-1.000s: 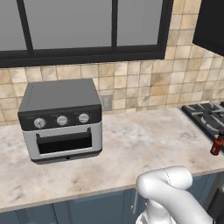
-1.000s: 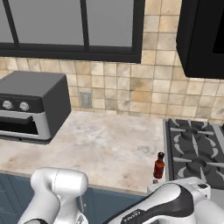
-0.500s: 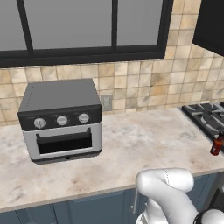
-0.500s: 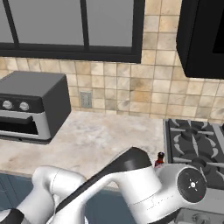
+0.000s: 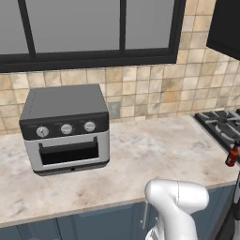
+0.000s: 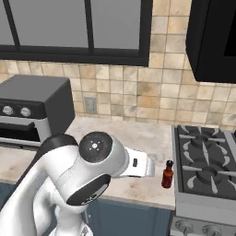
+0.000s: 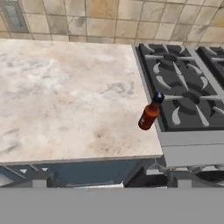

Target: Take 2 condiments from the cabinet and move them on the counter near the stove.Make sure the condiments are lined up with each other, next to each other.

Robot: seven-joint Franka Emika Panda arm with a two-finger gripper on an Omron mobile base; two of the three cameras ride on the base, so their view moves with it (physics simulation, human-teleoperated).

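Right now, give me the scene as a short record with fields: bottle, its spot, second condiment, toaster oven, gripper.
bottle: red hot-sauce bottle, black cap, upright
spot: on the counter near its front edge, right beside the stove, apart from the arm
second condiment: none on the counter yet
toaster oven: toaster oven at the counter's left, door shut
gripper: visible; holding nothing

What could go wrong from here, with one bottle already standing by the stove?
The hot-sauce bottle stands near the counter's front edge, close beside the stove: a swing of the arm or a careless placement of the second condiment might knock it over or off. Little counter seems left between bottle and stove, so lining up the second one there could be tight.
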